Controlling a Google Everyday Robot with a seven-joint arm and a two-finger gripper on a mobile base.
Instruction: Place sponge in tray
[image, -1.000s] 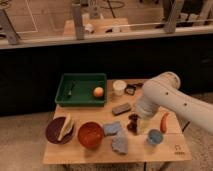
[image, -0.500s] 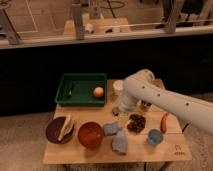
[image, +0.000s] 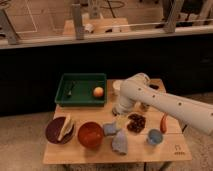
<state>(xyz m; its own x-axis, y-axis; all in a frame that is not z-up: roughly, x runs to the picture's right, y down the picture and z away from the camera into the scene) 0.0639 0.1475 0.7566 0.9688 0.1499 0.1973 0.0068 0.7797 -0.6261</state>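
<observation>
Camera view: sponge (image: 110, 129) lies flat on the table, in front of the tray's right front corner and outside the tray (image: 81, 103), not yet picked. The tray has an orange fruit (image: 98, 92) at its right end, so I'd drop nearer its middle. My gripper (image: 119, 111) hangs just off the tray's right front corner, above and near the sponge. Jaws are spread and hold nothing, which looks staged for a top-down grab. My arm reaches from the right of the tray, elbow raised level with the tray's back edge, forearm angled down-left toward the sponge.
</observation>
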